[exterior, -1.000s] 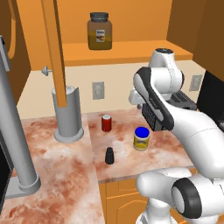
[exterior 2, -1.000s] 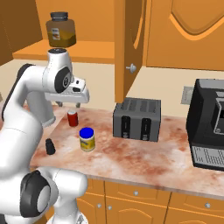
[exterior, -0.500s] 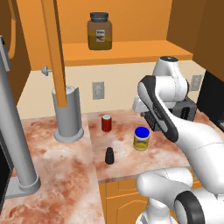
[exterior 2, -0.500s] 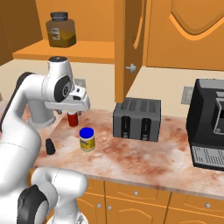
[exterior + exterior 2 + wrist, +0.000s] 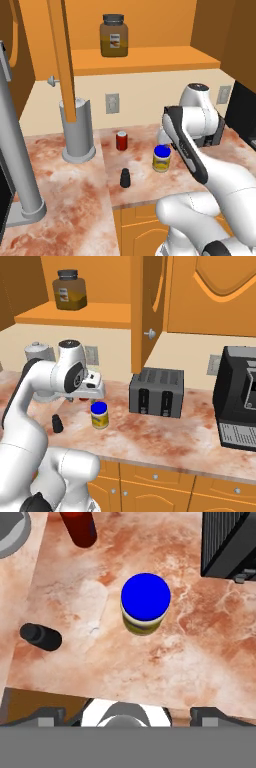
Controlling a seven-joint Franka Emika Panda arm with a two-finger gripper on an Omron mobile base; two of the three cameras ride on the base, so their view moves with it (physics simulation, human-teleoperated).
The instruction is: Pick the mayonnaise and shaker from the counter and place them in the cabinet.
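The mayonnaise (image 5: 145,603), a small pale-yellow jar with a blue lid, stands upright on the counter, also seen from both sides (image 5: 161,158) (image 5: 99,415). My gripper (image 5: 129,713) hangs above it, pointing down, open and empty, its fingertips (image 5: 50,715) spread wide; from the right it (image 5: 90,397) sits just up and left of the jar. The black shaker (image 5: 41,636) (image 5: 125,178) (image 5: 58,423) stands apart to the jar's left, near the counter's front edge. The cabinet shelf (image 5: 145,59) runs above the counter with the door (image 5: 62,55) swung open.
A red can (image 5: 121,140) stands behind the jar and shaker. An amber jar (image 5: 114,35) sits on the shelf. A grey cylinder (image 5: 77,132) stands at the left, a toaster (image 5: 156,392) and a black coffee machine (image 5: 240,398) at the right.
The arm has swung right and lowered the hand toward the mayonnaise. The jaws have stayed wide open. Jar, shaker and can have not moved.
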